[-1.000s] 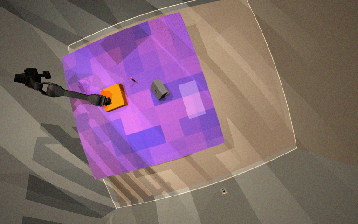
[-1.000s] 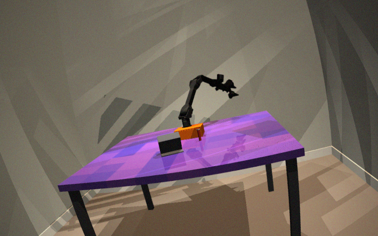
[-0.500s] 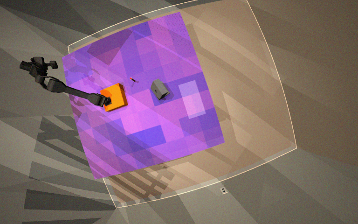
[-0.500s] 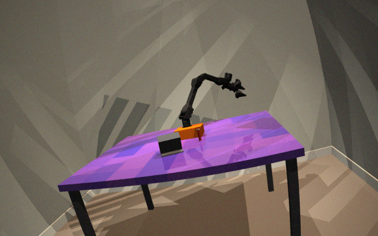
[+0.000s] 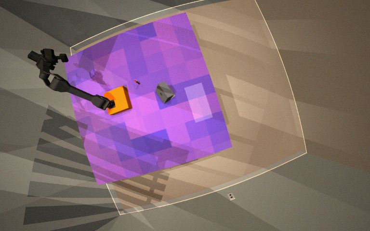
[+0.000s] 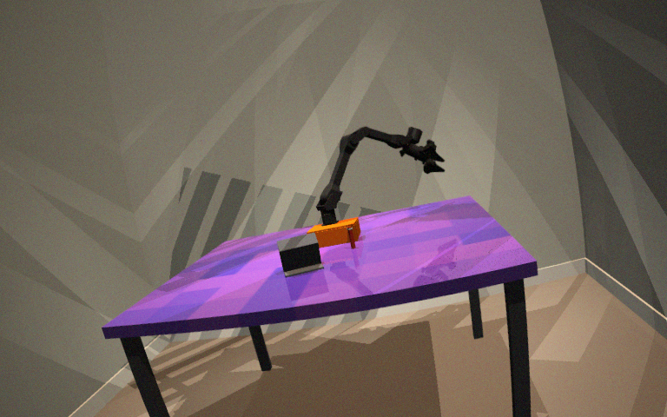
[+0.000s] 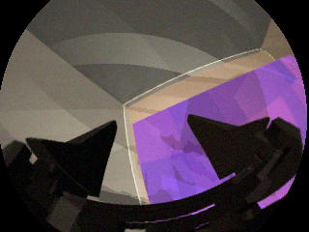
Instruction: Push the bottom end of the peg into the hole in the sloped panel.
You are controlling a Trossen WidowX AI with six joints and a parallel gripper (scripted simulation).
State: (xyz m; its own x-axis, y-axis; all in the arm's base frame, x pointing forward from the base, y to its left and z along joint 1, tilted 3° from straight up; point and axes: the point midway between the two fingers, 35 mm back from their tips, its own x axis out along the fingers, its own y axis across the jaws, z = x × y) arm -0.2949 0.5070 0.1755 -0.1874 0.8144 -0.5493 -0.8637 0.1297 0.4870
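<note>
Pincer (image 5: 64, 57) (image 6: 439, 164) (image 7: 153, 120): fingers wide apart, nothing between, high near the table's corner, likely for swinging clear toward the peg.
Peg (image 5: 137, 82) (image 6: 352, 237): upright on the table (image 5: 147, 120) (image 6: 235, 289) (image 7: 166, 159), inward from that corner, probably stood for grasping.
Panel (image 5: 165, 92) (image 6: 300, 249): hole unfilled, awaiting it.

The orange block (image 5: 120, 98) (image 6: 339, 234) looks smooth and matt.
</note>
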